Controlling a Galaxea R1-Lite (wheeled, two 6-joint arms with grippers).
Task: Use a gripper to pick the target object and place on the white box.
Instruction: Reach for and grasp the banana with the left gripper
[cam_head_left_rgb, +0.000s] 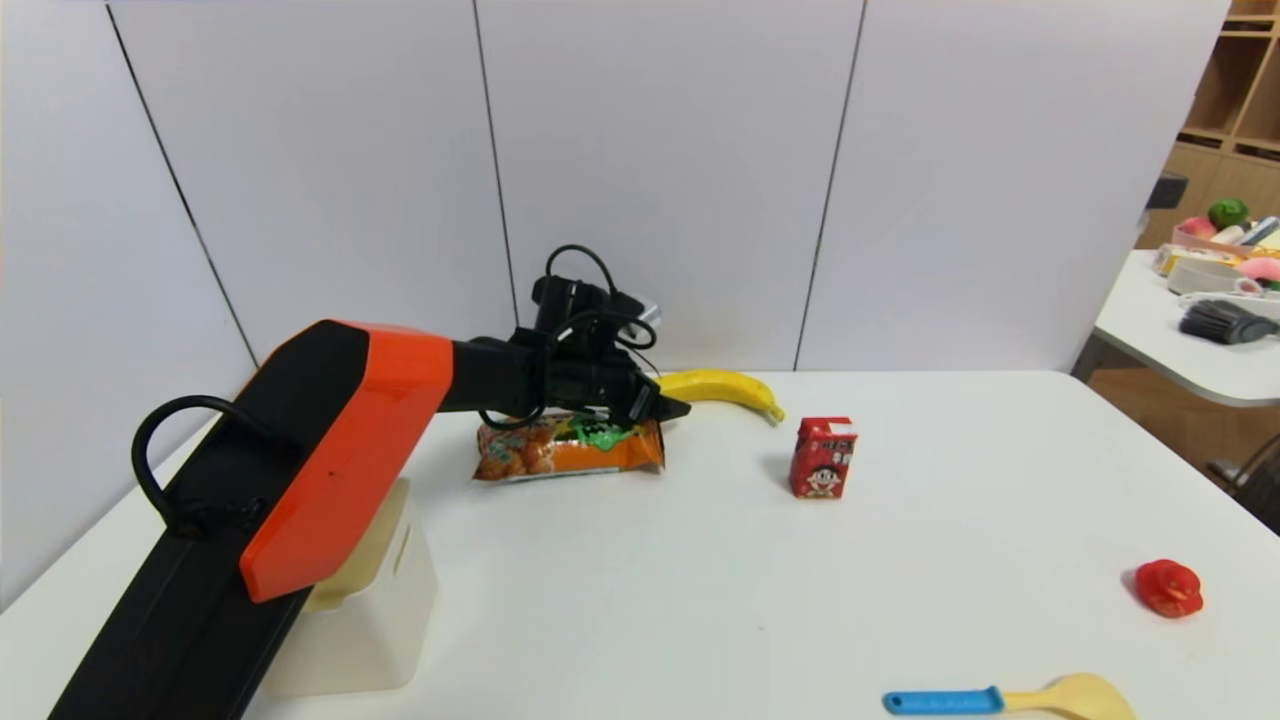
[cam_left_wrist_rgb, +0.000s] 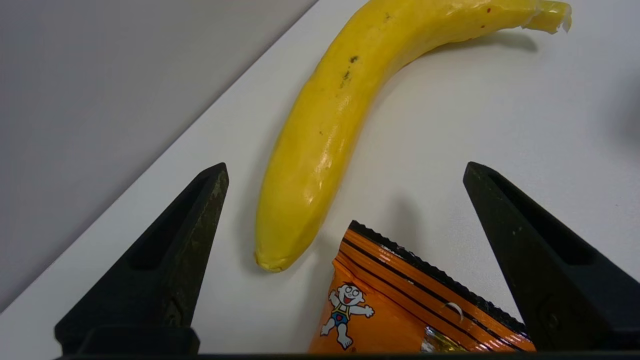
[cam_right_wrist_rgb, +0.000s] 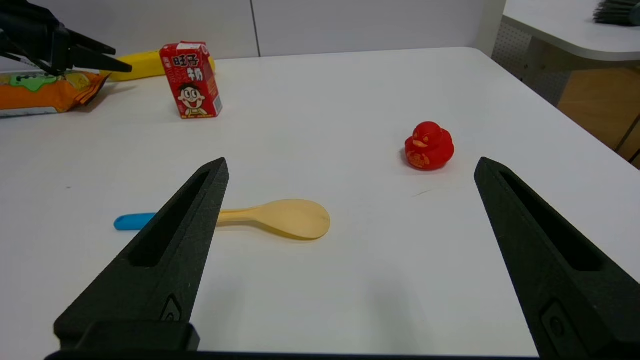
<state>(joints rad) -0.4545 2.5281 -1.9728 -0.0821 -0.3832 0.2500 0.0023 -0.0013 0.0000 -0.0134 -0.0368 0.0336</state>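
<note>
The banana (cam_left_wrist_rgb: 330, 125) lies flat on the table (cam_head_left_rgb: 700, 580), just ahead of the left gripper (cam_left_wrist_rgb: 345, 172) and a little toward its wall-side finger, curving away from the hand with the stem end farthest off. Its blunt near end sits between the two spread fingers in the left wrist view, not yet touched by either. The gripper is released, jaws wide, holding nothing, and it tilts downward over the snack bag (cam_head_left_rgb: 570, 447), whose corner pokes out directly beneath the hand, just beside the banana's near end.

This reads as the reach step: the hand is lining up on the banana, and the grasp has not begun. The next move probably calls for going a little farther forward and down so that the fingers straddle the banana's thicker body, not its tip, while staying clear of the bag corner so it is not pinched along with the fruit. The smooth, curved skin may roll or slip if caught off-centre.

The box (cam_head_left_rgb: 385, 600) stands well behind the hand, under the arm's elbow, so the carry will be a pull back. The carton (cam_head_left_rgb: 823, 458) is off to the hand's right. The right gripper (cam_right_wrist_rgb: 350, 175) hangs parked, open and empty, short of the spoon (cam_right_wrist_rgb: 280, 218) and the duck (cam_right_wrist_rgb: 429, 146).
</note>
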